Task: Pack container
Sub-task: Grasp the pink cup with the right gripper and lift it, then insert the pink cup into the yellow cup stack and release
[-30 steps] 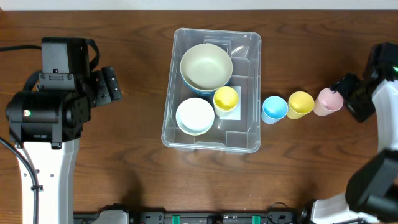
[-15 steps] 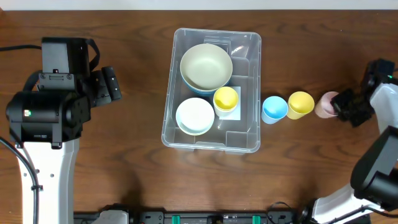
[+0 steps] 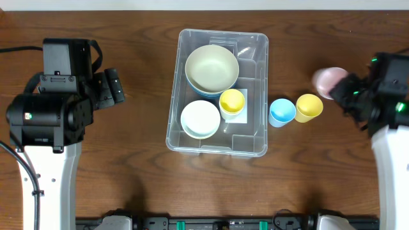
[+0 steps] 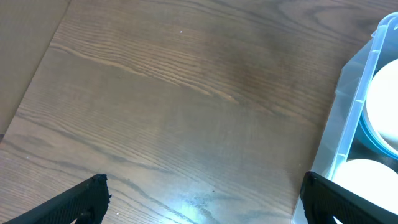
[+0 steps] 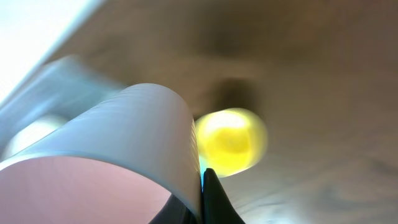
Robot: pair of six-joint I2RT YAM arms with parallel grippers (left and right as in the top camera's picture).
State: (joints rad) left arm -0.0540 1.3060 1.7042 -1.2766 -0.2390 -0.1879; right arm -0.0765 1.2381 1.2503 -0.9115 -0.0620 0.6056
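- the pink cup (image 3: pixel 328 79) is clamped in the right end effector (image 3: pixel 345 89) at the upper right of the overhead frame, near the yellow cup (image 3: pixel 308 107) and blue cup (image 3: pixel 282 112).
- the clear container (image 3: pixel 259 137) is seen mid-frame on the counter (image 3: pixel 128 166).
- the fingers of the left end effector (image 4: pixel 202 199) are held wide apart.

No text, brand or number can be read; the white label (image 3: pixel 241 117) inside the clear container (image 3: pixel 263 83) shows nothing legible at this size
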